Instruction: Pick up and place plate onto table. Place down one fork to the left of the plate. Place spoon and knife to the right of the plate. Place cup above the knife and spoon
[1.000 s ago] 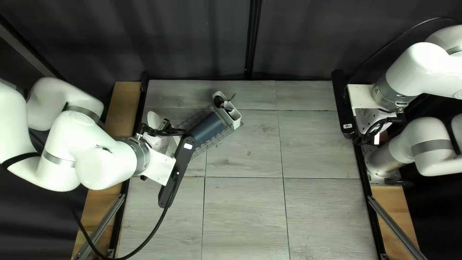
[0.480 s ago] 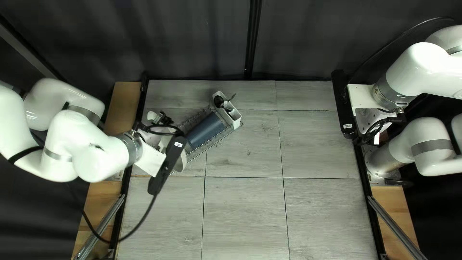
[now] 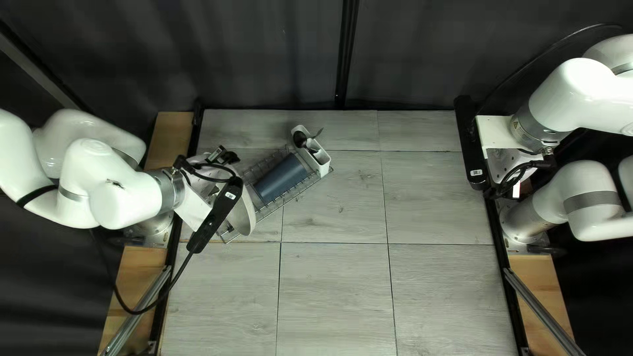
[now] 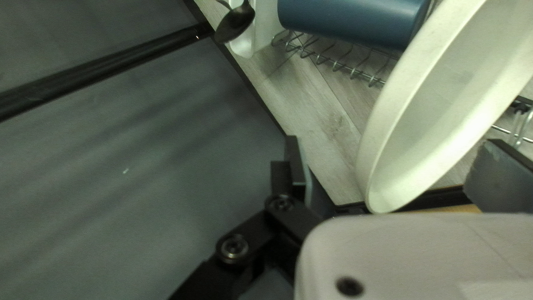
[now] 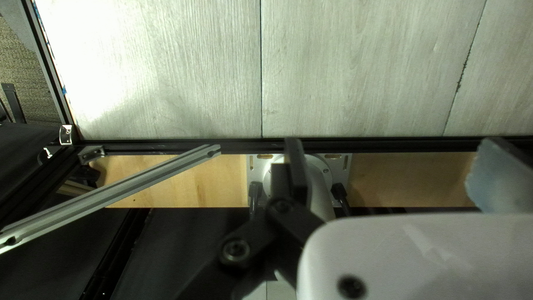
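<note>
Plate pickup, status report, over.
Left claw open, right claw open. Plate tilted in wire rack, ungripped. Blue cup close beside it.

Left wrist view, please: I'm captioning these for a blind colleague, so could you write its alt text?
A white plate stands tilted by the open left gripper, ungripped. Beyond it, a blue cup lies in a wire rack near a white holder with a dark spoon.
</note>
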Robot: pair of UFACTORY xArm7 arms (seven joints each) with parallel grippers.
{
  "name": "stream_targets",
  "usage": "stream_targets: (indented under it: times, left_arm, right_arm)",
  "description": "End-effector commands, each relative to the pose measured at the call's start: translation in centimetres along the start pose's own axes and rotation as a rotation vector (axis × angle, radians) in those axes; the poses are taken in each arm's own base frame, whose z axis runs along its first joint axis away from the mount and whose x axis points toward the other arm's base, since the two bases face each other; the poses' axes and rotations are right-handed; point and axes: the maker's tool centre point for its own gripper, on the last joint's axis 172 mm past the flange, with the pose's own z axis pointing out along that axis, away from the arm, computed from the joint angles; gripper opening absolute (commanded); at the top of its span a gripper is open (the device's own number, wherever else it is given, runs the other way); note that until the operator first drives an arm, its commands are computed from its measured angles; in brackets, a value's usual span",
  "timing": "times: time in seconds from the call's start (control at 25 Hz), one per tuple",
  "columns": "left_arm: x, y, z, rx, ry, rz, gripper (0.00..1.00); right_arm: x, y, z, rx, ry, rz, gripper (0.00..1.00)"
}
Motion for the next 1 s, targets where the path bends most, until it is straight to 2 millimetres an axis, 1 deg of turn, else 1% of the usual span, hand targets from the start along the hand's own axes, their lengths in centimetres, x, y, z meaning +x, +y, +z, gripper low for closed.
stream_targets:
  times: [0.04, 0.12, 0.28, 0.4, 0.64, 0.76, 0.8, 0.88, 0.96, 1.0]
  left_arm:
    - [0.2, -0.2, 1.2, 0.011, -0.004, 0.007, 1.0]
    - [0.1, -0.1, 2.0, 0.012, -0.009, 0.008, 1.0]
    - [-0.3, 0.2, 2.9, 0.013, -0.016, 0.006, 1.0]
    - [-0.4, 0.3, 3.3, 0.013, -0.024, 0.009, 1.0]
    - [-0.8, 0.5, 3.3, 0.02, -0.028, 0.009, 1.0]
    - [-1.0, 0.4, 3.5, 0.027, -0.029, 0.006, 0.88]
    - [-1.1, 0.2, 3.6, 0.032, -0.028, 0.002, 0.88]
    - [-1.1, -0.1, 3.7, 0.041, -0.027, -0.004, 0.28]
    - [-1.0, -0.4, 3.8, 0.048, -0.026, -0.006, 0.11]
    - [-0.9, -0.6, 3.9, 0.054, -0.027, -0.007, 0.08]
  right_arm:
    - [0.0, 0.0, 0.0, 0.0, 0.0, 0.0, 1.0]
    - [0.0, 0.0, 0.0, 0.0, 0.0, 0.0, 1.0]
    - [0.0, 0.0, 0.0, 0.0, 0.0, 0.0, 1.0]
    - [0.0, 0.0, 0.0, 0.0, 0.0, 0.0, 1.0]
    - [0.0, 0.0, 0.0, 0.0, 0.0, 0.0, 1.0]
    - [0.0, 0.0, 0.0, 0.0, 0.0, 0.0, 1.0]
    - [0.0, 0.0, 0.0, 0.0, 0.0, 0.0, 1.0]
    - [0.0, 0.0, 0.0, 0.0, 0.0, 0.0, 1.0]
    - [0.0, 0.0, 0.0, 0.0, 0.0, 0.0, 1.0]
    - [0.0, 0.0, 0.0, 0.0, 0.0, 0.0, 1.0]
